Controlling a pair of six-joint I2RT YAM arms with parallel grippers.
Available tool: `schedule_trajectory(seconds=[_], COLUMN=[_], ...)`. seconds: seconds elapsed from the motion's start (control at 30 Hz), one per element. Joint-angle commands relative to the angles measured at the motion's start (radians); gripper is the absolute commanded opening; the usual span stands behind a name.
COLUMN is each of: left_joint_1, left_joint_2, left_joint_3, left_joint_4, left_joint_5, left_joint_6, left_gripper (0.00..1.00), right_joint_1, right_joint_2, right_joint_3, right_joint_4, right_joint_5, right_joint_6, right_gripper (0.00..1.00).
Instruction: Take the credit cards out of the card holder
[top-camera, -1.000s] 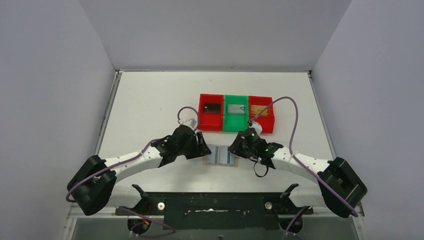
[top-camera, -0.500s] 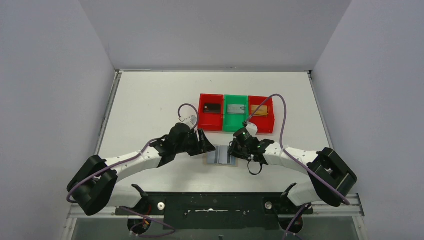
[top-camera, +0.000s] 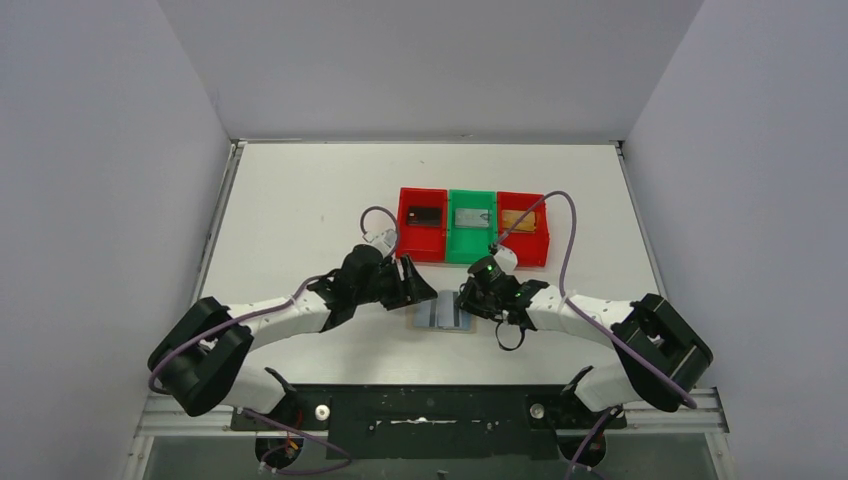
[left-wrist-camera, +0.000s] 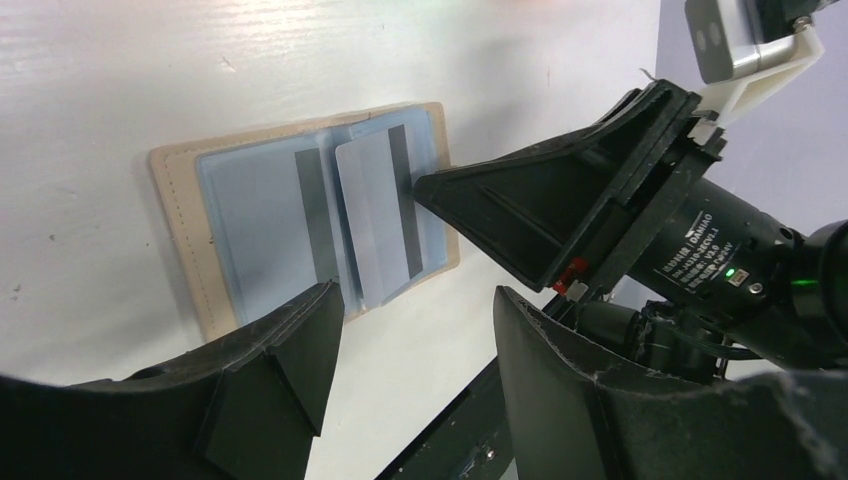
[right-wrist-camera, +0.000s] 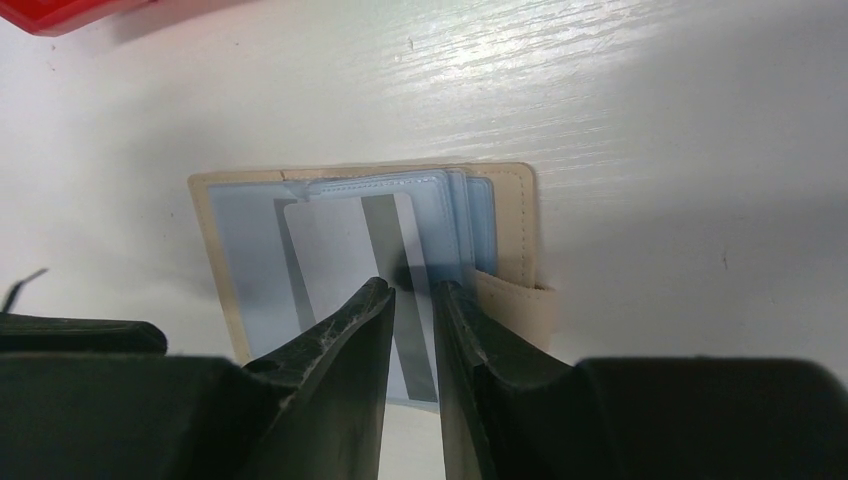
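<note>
One credit card (right-wrist-camera: 330, 260), pale with a dark stripe, lies partly drawn out of its sleeve in the card holder (right-wrist-camera: 512, 215). The holder rests open and flat on the worktop (top-camera: 300, 200), at the lower centre of the overhead view, between the two arms. Three trays stand just above it in that view: a red tray (top-camera: 404, 240) with a dark card (top-camera: 425, 215), a green tray (top-camera: 452, 240) with a grey card (top-camera: 470, 217), and a second red tray (top-camera: 543, 245) with a tan card (top-camera: 518, 218).

Right tool (right-wrist-camera: 410, 290): the jaws stand a narrow slit apart, with the tips down on the striped part of the card. Neither wrist view shows whether they pinch the card or only press on it.

Left tool (left-wrist-camera: 418, 305): the jaws are about half open and grip nothing. It sits just beside the holder's left edge in the overhead view, and no contact is visible.

Risks, as judged:
- The holder appears unpinned. Sleeve friction could drag or lift it along with the card.
- The card is thin and lies flat, so it offers little edge. The tips could slip off it and leave it skewed or pushed back into the sleeve.
- Loose plastic sleeves fan out near the centre of the right wrist view. The jaws could catch one together with the card.
- The two tools are close. If the left moves in to steady the holder, it could strike the right.
</note>
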Motion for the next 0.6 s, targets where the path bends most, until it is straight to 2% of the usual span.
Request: schedule_trajectory(seconds=[0.0, 0.17, 0.57], left_joint_1=[0.008, 0.006, -0.022], left_joint_2=[0.051, 0.118, 0.261], left_joint_3=[-0.012, -0.018, 0.045], left_joint_4=[0.157, 0.234, 0.228], left_joint_5=[0.052, 0.076, 0.074], left_joint_6=[-0.041, -0.063, -0.036], left_gripper=[0.57, 0.57, 0.54], right_joint_1=[-0.011, -0.027, -0.046], right_joint_2=[0.011, 0.002, 0.006], right_joint_3=[-0.039, -0.072, -0.094], right_joint_4=[-0.043, -0.007, 0.01], right_joint_5=[0.036, 0.011, -0.007], right_joint_6=[0.006, 0.013, 0.026], right_gripper=[0.24, 0.24, 0.22])
